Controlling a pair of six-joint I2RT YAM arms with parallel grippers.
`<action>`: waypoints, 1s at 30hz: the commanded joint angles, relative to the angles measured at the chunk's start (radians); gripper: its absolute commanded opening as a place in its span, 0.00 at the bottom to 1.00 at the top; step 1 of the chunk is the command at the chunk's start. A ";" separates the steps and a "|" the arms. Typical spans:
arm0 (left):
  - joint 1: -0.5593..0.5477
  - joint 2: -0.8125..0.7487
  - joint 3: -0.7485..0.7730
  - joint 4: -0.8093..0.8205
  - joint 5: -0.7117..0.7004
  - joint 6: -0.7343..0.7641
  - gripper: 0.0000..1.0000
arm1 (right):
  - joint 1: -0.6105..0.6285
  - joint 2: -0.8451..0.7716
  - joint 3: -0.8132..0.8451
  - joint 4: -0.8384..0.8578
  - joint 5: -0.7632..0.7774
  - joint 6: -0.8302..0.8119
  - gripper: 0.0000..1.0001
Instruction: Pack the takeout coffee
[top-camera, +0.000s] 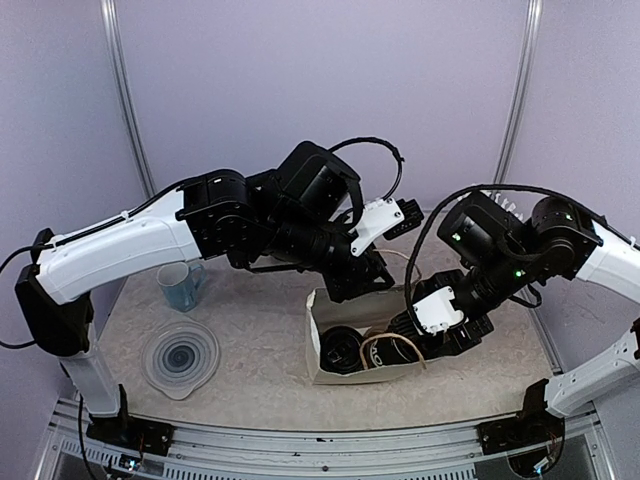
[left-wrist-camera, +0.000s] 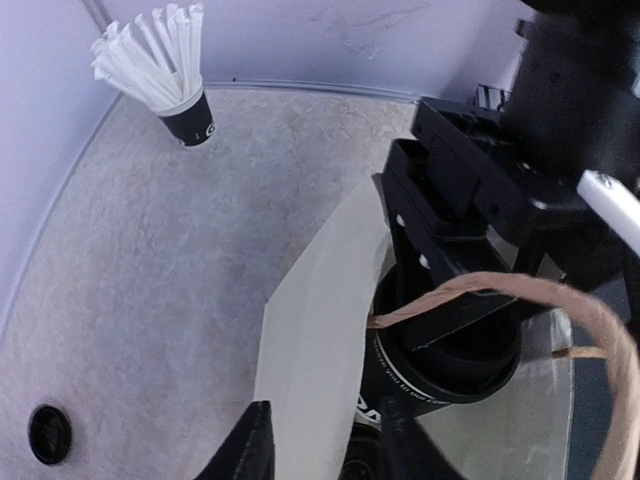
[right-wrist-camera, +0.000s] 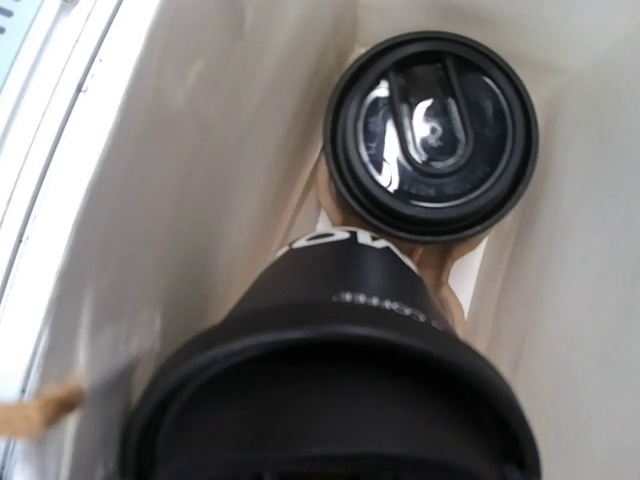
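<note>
On the speckled table stands a white paper bag with twine handles. The left gripper sits astride the bag's far wall, its fingers slightly parted. The right gripper reaches inside and is closed around a lidded black coffee cup. A second lidded cup stands just beyond it in the bag. The brown pulp carrier shows beneath them.

The near cup is blurred, cut off below; carrier tray mostly hidden.

Bright, diffuse light, faint shadows; glare on far lid; near cup blurred (right wrist view).
</note>
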 joint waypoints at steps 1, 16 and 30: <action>-0.007 -0.043 0.051 -0.025 0.037 0.004 0.48 | -0.007 0.003 0.029 -0.028 -0.011 0.002 0.43; 0.293 -0.204 -0.189 0.304 0.092 -0.091 0.82 | 0.036 -0.038 -0.051 -0.053 0.006 -0.054 0.42; 0.358 0.101 -0.249 0.296 0.143 -0.198 0.75 | 0.103 -0.216 -0.228 0.117 0.096 -0.079 0.43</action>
